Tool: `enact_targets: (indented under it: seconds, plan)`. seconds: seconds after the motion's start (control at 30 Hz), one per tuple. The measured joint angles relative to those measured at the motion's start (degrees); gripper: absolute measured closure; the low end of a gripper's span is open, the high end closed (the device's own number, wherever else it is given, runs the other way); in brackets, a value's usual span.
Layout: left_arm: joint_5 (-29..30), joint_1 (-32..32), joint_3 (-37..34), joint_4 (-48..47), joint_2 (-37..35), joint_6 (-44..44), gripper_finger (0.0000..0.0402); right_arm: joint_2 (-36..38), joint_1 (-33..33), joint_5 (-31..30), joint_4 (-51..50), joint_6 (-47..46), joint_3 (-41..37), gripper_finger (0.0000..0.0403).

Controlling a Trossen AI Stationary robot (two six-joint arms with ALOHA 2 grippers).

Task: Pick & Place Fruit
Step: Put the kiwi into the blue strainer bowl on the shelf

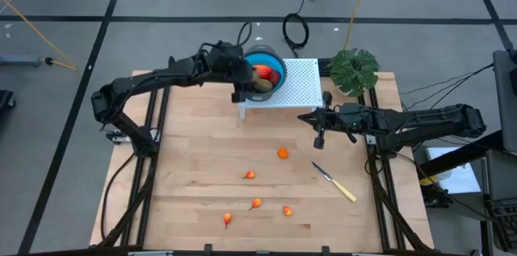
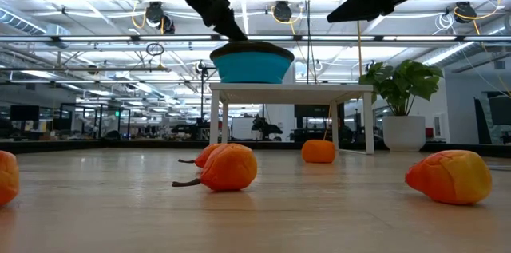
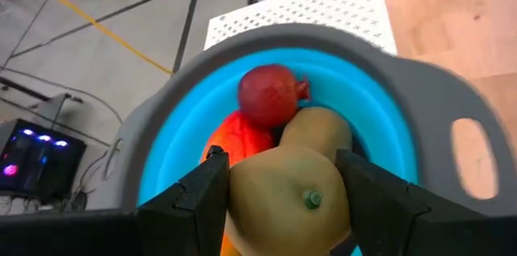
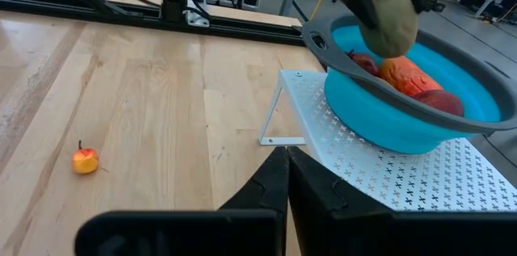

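Left pincer point(image 3: 279, 199) grips a brown-green oval fruit point(image 3: 287, 191), seemingly just clear of the blue bowl point(image 3: 420, 119) directly beneath. Right pincer point(image 4: 287, 167) waits closed, farther off.

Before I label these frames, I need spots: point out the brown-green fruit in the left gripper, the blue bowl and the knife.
brown-green fruit point(image 3: 283, 187): left wrist view, its rounded front.
blue bowl point(image 2: 251, 65): low view, blue outer wall.
knife point(image 1: 346, 191): high view, pale-yellow handle.

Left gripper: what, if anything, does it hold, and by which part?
The left gripper clamps a brown-green oval fruit by its two sides, above the blue bowl.
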State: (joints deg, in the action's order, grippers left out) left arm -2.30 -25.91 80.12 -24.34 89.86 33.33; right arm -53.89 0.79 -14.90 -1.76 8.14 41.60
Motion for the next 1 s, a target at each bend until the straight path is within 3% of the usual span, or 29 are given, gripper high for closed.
enact_targets:
  seconds: [0.5, 0.9, 1.0]
  plan:
    - [8.88, 2.18, 0.0, -3.08, 0.0, 5.07, 0.0195, 0.0, -0.01, 0.0, 0.02, 0.0, 0.0, 0.0403]
    - [9.0, 2.49, 0.0, -2.85, 0.0, 5.19, 0.0125, 0.0, -0.01, 0.02, 0.11, 0.0, 0.0, 0.0403]
    - [11.35, 2.71, 0.09, -2.0, -0.22, 7.14, 0.0112, 0.0, 0.0, 0.0, 0.11, 0.0, 0.0, 0.0403]
